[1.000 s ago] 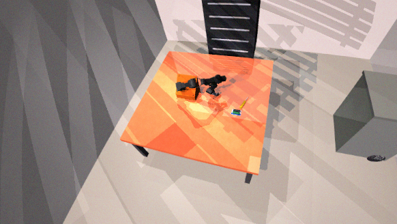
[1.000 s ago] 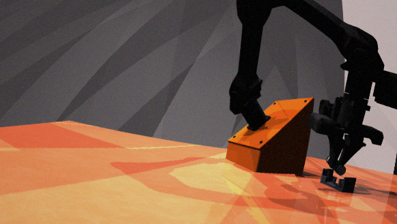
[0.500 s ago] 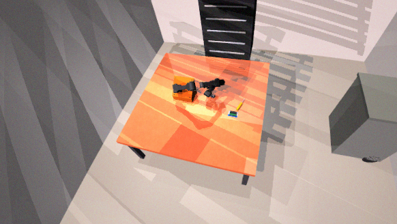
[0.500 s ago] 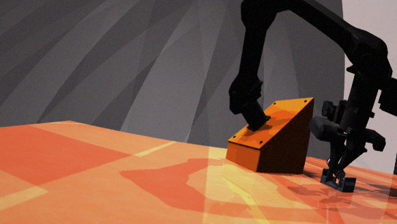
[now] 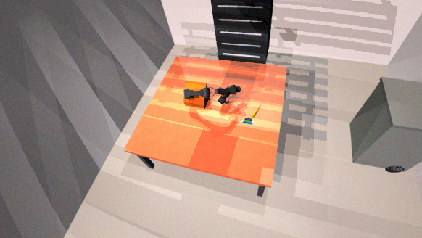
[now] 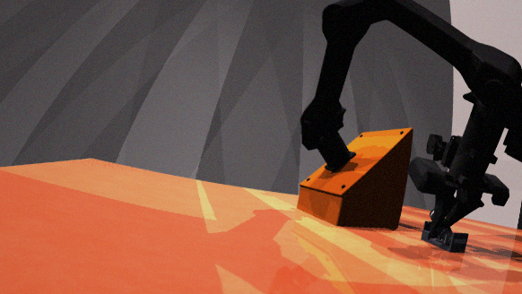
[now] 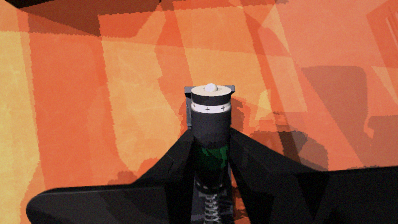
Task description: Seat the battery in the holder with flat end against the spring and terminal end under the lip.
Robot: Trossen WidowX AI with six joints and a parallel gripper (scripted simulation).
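The dark battery (image 7: 211, 120) has a green band, a white ring and a pale terminal end, which faces away from the wrist in the wrist view. My gripper (image 7: 209, 134) (image 6: 441, 229) (image 5: 226, 102) is shut on its middle, low at the holder. The grey holder (image 6: 458, 242) (image 7: 188, 114) stands on the table under the battery. Its coil spring (image 7: 211, 206) shows just behind the flat end; whether they touch is unclear. The terminal face is visible and covers the middle of the holder's far end wall, so it does not appear tucked under the lip. Fingers and battery hide the holder's inside.
The orange sloped base box (image 6: 377, 179) (image 5: 196, 85) stands beside the holder on the orange table (image 5: 163, 141). A yellow pen-like tool (image 5: 256, 111) and a small blue, green and dark item (image 5: 248, 120) lie farther off, towards the table's right side in the top view.
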